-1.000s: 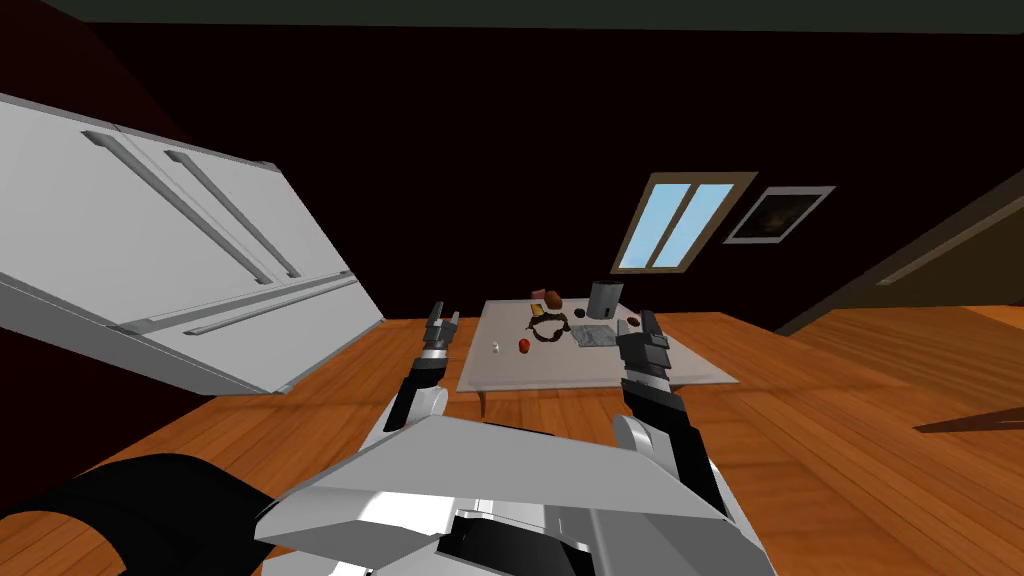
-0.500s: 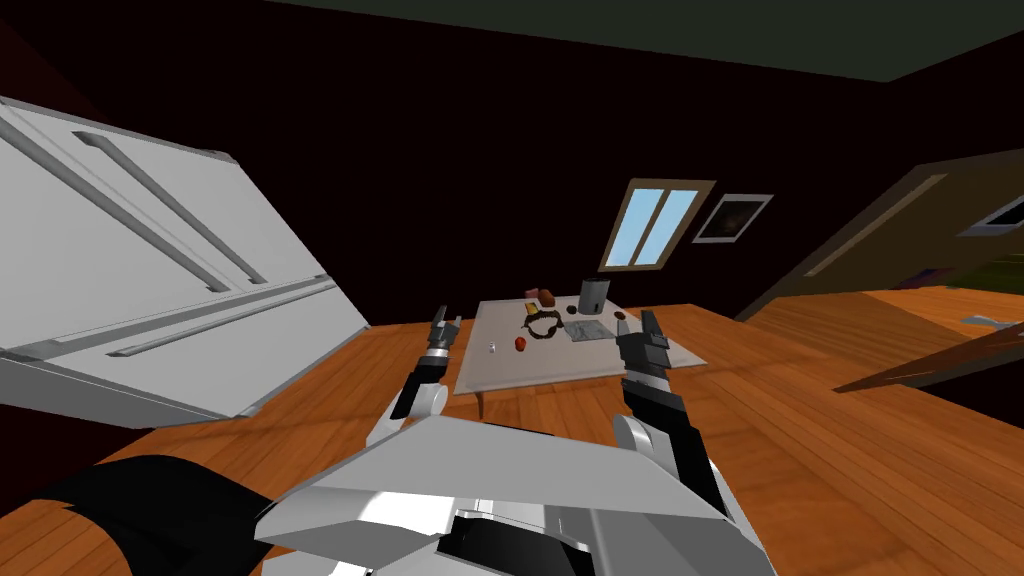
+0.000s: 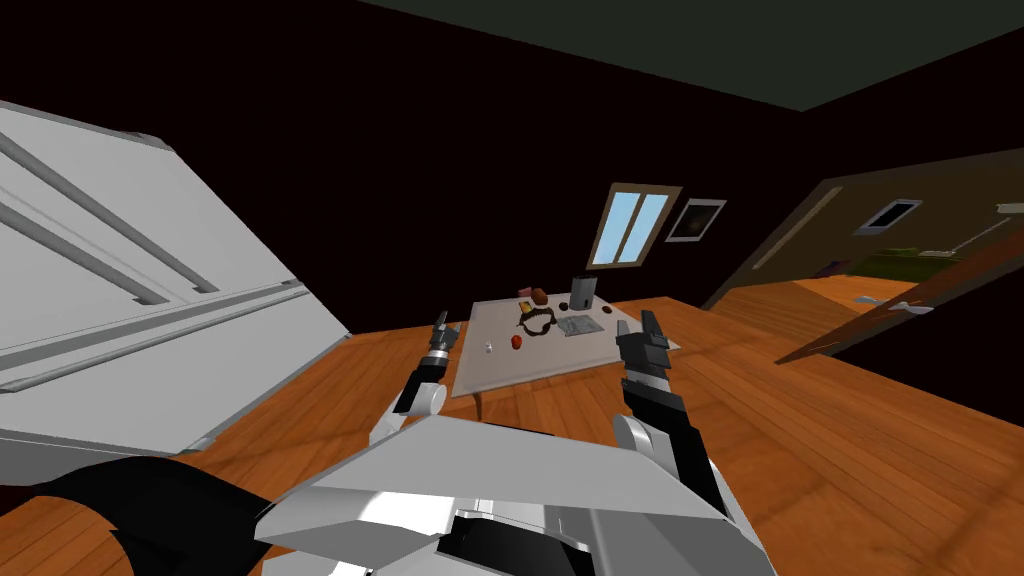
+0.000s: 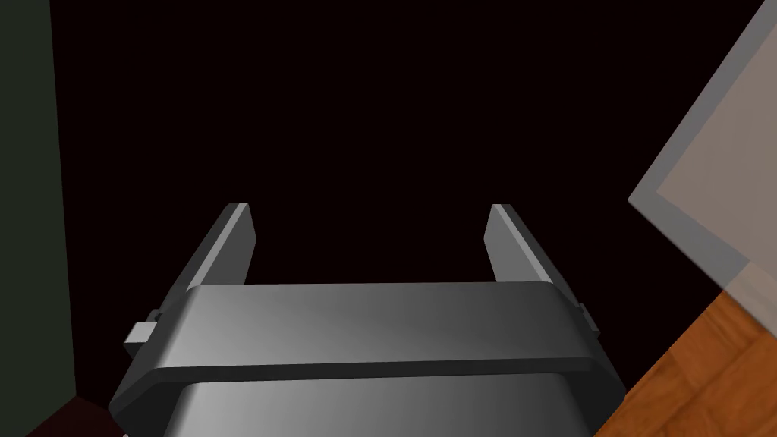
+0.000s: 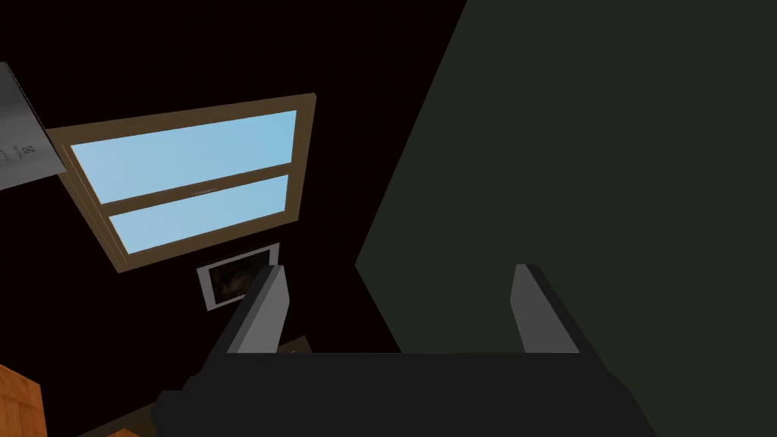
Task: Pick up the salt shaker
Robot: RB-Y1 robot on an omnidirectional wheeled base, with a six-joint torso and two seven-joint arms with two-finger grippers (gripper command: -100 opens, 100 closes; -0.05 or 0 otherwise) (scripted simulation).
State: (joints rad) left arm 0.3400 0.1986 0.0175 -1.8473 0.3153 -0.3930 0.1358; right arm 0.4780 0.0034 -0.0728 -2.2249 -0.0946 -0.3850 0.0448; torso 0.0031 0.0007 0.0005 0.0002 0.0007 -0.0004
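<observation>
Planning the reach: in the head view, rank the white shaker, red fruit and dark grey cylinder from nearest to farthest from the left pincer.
1. white shaker, near left part of the table, nearest the left pincer.
2. red fruit, just right of the shaker.
3. dark grey cylinder, table's far end.

The head camera looks forward and somewhat down, rolled, at the table (image 3: 560,365) well ahead. The right wrist camera looks past the right gripper (image 5: 400,267) up at the window (image 5: 197,182) the head view shares; the left's faces a dark wall (image 4: 379,114), perhaps the table's corner.
</observation>
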